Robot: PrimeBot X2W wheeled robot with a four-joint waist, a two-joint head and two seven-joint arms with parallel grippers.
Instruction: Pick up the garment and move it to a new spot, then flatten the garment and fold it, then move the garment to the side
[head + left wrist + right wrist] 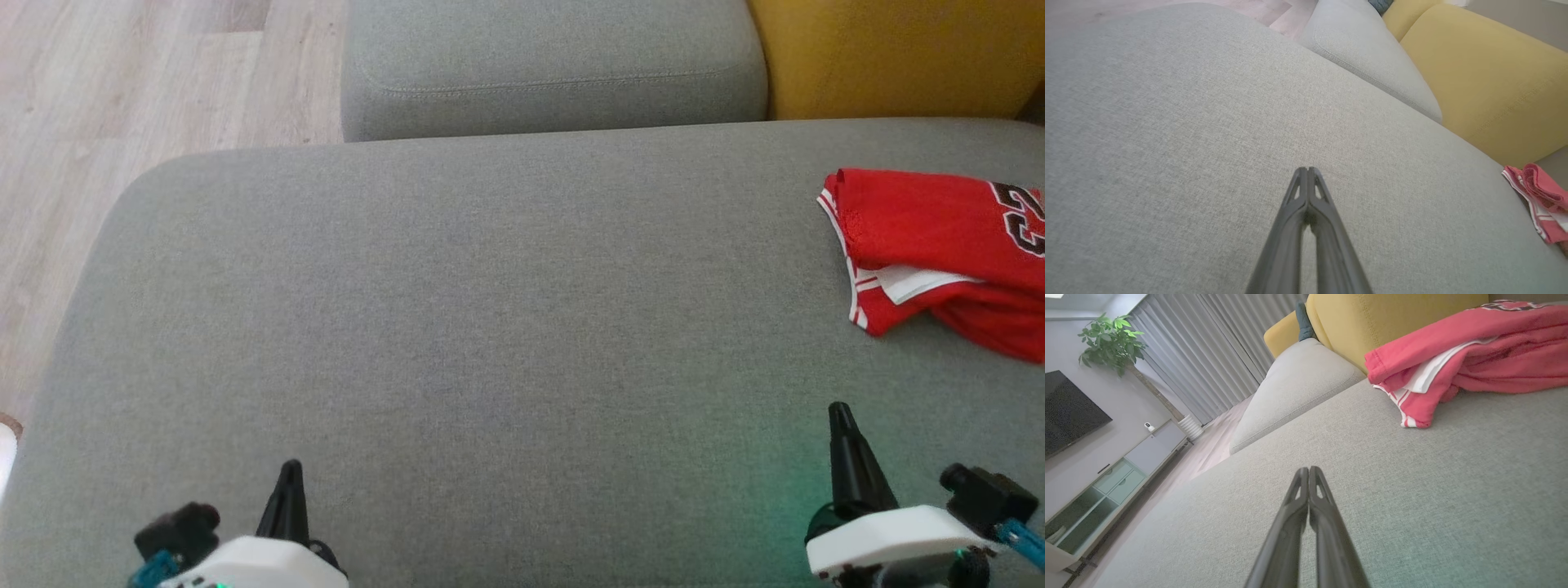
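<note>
One red basketball jersey with white trim and black numerals (939, 237) lies in a loose bundle on the wide grey fabric sofa seat (490, 327), at the seat's far right, where the head view's edge cuts it off. It lies just in front of the mustard-yellow upholstered cushions (890, 57), of which the left wrist view shows two. In the right wrist view the jersey (1474, 347) is layered, with a white lining showing between red folds and a striped hem touching the seat.

The only container in sight is a low pale cabinet with drawers and glass-fronted compartments (1106, 490) by the wall. What is inside is too dim to make out. A small white camera (1150, 426) stands on top, a dark flat television (1069, 408) hangs above, and one leafy potted plant (1110, 339) stands beside grey pleated curtains (1208, 347).

There are two grippers, and neither holds anything. The left gripper (290, 474) sits low at the seat's near left, its dark fingers pressed together and pointing across bare fabric (1307, 169). The right gripper (839, 412) sits at the near right, its fingers likewise closed tip to tip (1308, 469), aimed over bare fabric to the left of the jersey and well apart from it. A second, smaller grey cushion (555, 65) abuts the seat's far edge, and pale wood-plank flooring (122, 98) shows to the left.
</note>
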